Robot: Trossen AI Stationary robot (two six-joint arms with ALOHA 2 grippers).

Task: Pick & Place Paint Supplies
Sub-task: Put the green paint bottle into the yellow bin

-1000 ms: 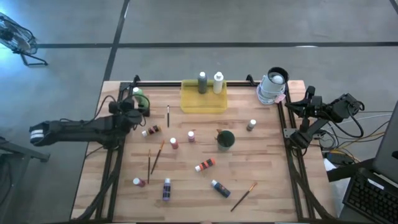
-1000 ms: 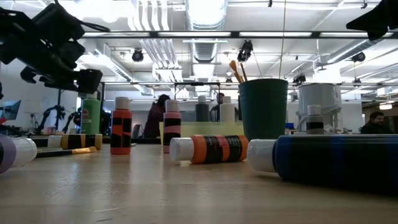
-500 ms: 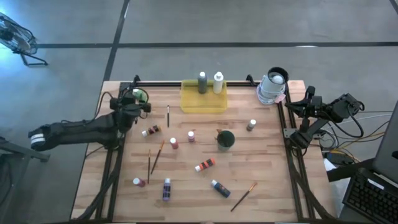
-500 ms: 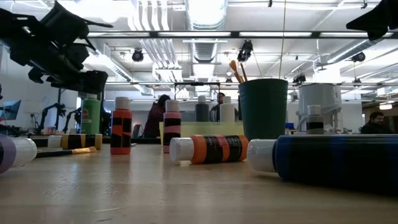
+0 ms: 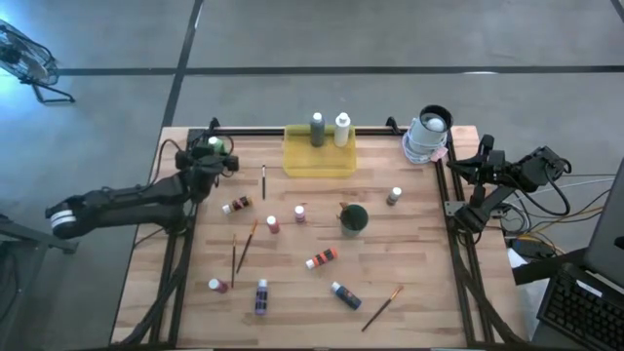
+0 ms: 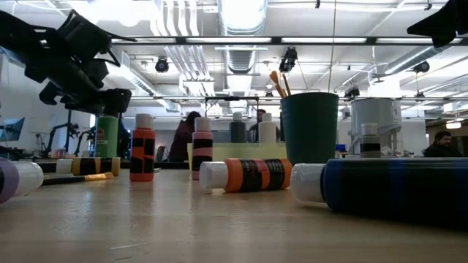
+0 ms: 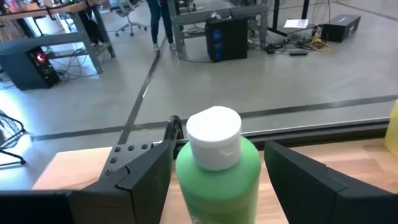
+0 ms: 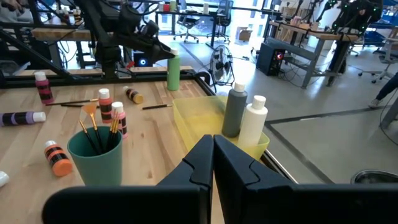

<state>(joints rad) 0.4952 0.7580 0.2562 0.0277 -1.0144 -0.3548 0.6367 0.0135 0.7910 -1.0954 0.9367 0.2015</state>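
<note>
Left hand (image 7: 214,180) sits at the far-left corner of the light wooden slatted surface (image 5: 419,292), fingers spread wide on either side of the upright green paint bottle with a white cap (image 7: 217,165). From the left wrist view I see a gap between each finger and the bottle, so no contact yet as far as I can tell. In the high view the same bottle (image 5: 215,146) stands just beside the surface's back rail.

Right hand (image 8: 213,163) is parked off the right edge of the surface, fingers pressed together, holding nothing.

Translucent yellow rectangular tray (image 5: 297,164) is at the far middle edge, with a grey bottle (image 5: 317,128) and a white bottle (image 5: 342,129) standing upright in it, side by side.

Dark green round cup (image 5: 354,217) stands right of centre with thin orange-brown brushes (image 6: 278,82) poking out of it.

Scattered on the surface I see:
- brown bottle lying on its side (image 5: 237,205), near the left hand
- two small red bottles upright (image 5: 273,224) and (image 5: 300,213), mid-surface
- orange-and-black bottle lying down (image 5: 322,257)
- dark blue bottle lying down (image 5: 344,293)
- purple bottle lying down (image 5: 261,296)
- loose wooden paintbrushes (image 5: 247,245), (image 5: 382,307)

White roll-like container (image 5: 427,136) sits at the far-right corner.
</note>
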